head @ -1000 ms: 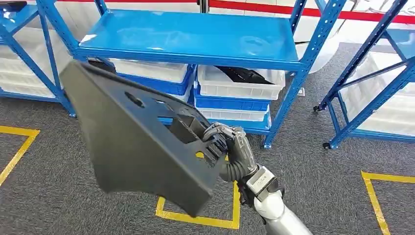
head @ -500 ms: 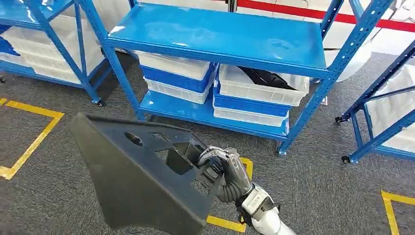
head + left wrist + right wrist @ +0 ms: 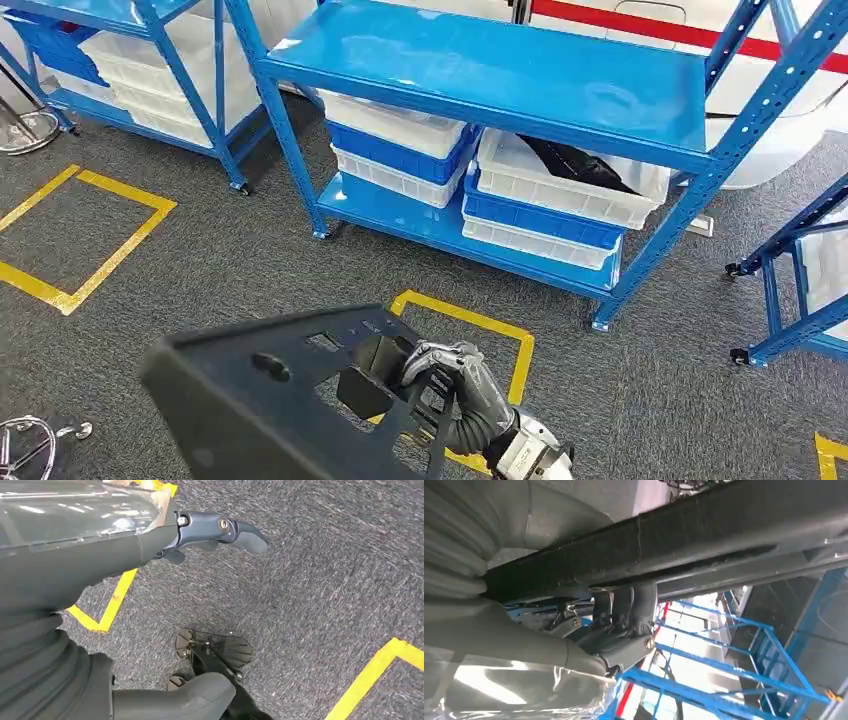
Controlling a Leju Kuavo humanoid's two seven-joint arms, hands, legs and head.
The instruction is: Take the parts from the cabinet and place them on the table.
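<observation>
Matte black panel (image 3: 270, 400), right hand (image 3: 440, 385) gripping

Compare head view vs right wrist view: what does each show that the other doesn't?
Head view alone: the large dark grey plastic panel with cut-outs seen in part from above, the white and blue plastic bins on the blue metal shelving rack, the grey carpet with yellow tape squares.

Right wrist view alone: the panel's edge close up from beneath, with the fingers hooked over it.

Both: the right hand gripping the panel, blue rack frames behind.
</observation>
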